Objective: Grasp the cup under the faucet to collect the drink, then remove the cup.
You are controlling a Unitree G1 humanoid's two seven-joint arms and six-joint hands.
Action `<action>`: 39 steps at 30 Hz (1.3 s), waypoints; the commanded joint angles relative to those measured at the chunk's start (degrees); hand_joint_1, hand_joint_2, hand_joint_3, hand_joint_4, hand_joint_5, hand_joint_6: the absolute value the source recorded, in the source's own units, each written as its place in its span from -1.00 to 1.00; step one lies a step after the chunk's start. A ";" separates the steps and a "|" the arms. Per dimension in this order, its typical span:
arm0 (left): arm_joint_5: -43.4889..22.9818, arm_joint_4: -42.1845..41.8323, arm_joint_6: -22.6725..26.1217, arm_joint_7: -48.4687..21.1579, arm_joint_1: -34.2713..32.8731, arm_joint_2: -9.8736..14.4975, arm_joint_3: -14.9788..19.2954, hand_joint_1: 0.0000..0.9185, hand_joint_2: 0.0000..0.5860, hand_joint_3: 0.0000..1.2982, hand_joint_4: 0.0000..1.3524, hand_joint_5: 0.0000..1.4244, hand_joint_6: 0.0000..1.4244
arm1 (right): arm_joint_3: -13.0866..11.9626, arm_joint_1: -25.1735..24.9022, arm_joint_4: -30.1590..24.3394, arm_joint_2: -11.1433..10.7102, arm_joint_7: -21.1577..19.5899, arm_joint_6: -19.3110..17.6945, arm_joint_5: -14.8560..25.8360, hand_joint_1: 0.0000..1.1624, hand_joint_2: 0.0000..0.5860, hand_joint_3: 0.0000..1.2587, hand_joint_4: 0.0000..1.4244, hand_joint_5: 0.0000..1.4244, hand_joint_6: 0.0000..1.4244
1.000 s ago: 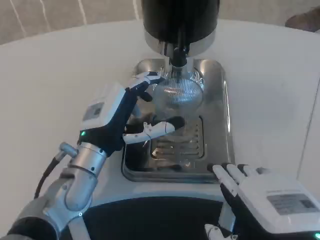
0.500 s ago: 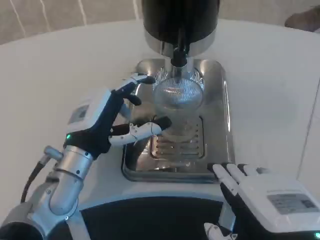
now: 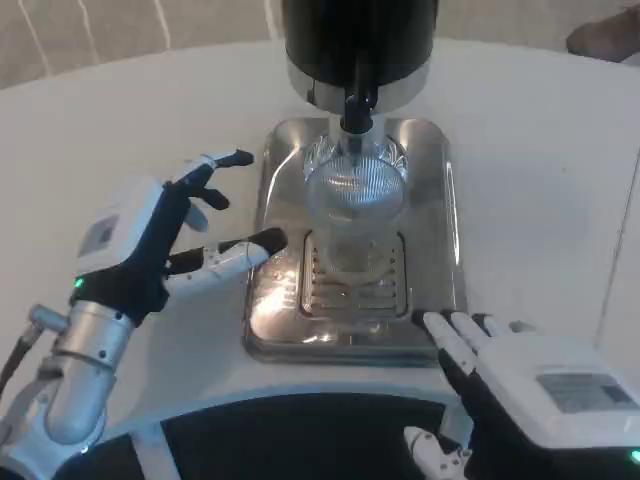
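Cup (image 3: 350, 215) stands on the steel drip tray (image 3: 440, 240), directly beneath the black faucet (image 3: 357, 105) of the dispenser (image 3: 360, 40). It is clear and ribbed, upright, its long axis vertical and its mouth facing up toward the spout; its foot sits at the top edge of the tray's slotted grate (image 3: 355, 285).

The left hand (image 3: 150, 245) hovers off the tray's left edge, fingers spread apart and holding nothing, thumb reaching toward the tray but clear of the cup. The right hand (image 3: 520, 385) rests near the tray's front right corner, fingers extended and apart, also holding nothing.

Judged from this, the cup is ungrasped, so the collecting step looks not yet secured. Several things could go wrong. The cup is transparent and ribbed, so fingers closing unevenly could slip on it or tip it against the faucet. A sideways push by the thumb, before the fingers wrap around, could slide the cup off line with the spout, and drink would then fall on the grate. Lifting straight up could knock the rim on the spout; a tilted pull-out could spill.
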 commanded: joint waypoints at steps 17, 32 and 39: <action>5.43 -17.37 -0.37 0.01 16.92 8.73 0.86 -0.62 -0.76 -0.84 -1.00 -0.93 -0.82 | -5.77 -19.34 1.70 5.75 -3.72 18.68 13.86 -0.82 0.91 -1.00 -1.00 -1.00 -1.00; 5.10 -25.84 2.57 -6.15 22.76 9.10 1.28 -0.66 -0.77 -0.94 -1.00 -1.00 -0.91 | -6.46 -27.12 9.59 3.24 -19.40 28.94 34.03 -0.84 1.00 -1.00 -1.00 -1.00 -1.00; 4.68 -28.33 4.03 -8.55 24.13 8.85 1.54 -0.68 -0.77 -0.94 -1.00 -1.00 -0.91 | -7.46 -33.59 14.18 0.74 -22.45 32.04 40.08 -0.84 1.00 -1.00 -1.00 -1.00 -1.00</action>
